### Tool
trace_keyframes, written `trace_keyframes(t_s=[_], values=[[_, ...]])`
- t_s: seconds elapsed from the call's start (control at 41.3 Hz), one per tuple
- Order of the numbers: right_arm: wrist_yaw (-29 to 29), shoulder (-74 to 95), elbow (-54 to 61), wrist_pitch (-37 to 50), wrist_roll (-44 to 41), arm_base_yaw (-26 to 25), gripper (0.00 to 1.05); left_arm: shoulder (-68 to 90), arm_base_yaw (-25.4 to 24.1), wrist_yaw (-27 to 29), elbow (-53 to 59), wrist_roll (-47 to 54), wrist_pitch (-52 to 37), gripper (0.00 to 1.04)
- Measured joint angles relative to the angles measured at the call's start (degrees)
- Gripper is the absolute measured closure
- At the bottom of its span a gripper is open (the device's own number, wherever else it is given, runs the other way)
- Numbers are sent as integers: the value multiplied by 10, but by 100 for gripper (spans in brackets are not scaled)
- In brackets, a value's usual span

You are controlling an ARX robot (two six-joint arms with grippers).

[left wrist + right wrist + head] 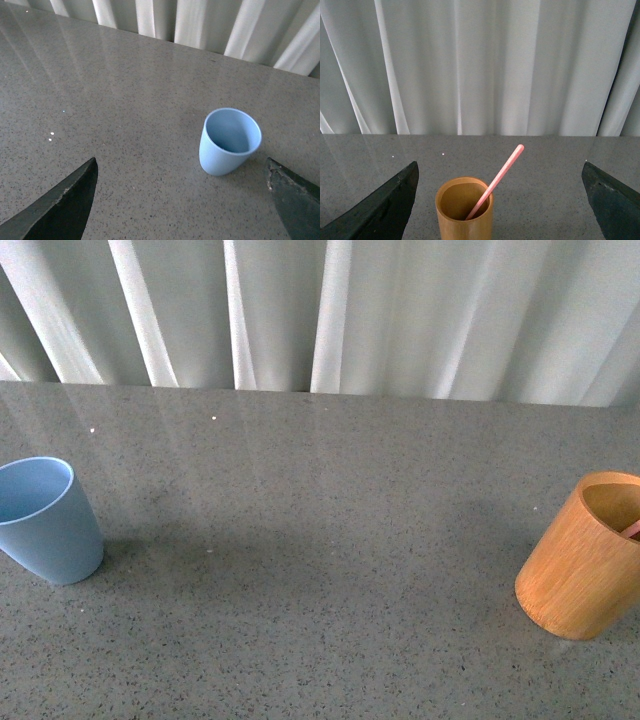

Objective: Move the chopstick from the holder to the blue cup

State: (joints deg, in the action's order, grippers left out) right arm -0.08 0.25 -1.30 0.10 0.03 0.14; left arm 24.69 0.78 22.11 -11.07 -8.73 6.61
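Right gripper [500, 167] is hanging wide open near the holder [465, 212].
Chopstick [496, 180] is leaning out: probably light, stiff, slippery; pinching its upper half looks best.

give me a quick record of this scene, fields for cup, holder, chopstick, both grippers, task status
blue cup: upright, empty, on the left of the table in the front view
holder: upright, far right, well apart from the cup
chopstick: leaning inside the holder, upper end above the rim
left gripper: jaws open, holding nothing, cup ahead
right gripper: jaws open, holding nothing, holder ahead
task status: chopstick not yet grasped
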Motion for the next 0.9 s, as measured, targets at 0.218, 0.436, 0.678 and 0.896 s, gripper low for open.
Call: trace_keyframes(t_s=[0.218,0.436,0.678,0.896], values=[[1,0,0,0,0,0,10,206,-67,-78,-136,27,-4,7],[0,0,0,0,0,0,10,439,-78,-130,-301,47,87,7],[0,0,0,0,0,0,10,588,-52,-120,-366,65,86,7],[0,0,0,0,0,0,10,654,-35,-110,-372,62,68,7]])
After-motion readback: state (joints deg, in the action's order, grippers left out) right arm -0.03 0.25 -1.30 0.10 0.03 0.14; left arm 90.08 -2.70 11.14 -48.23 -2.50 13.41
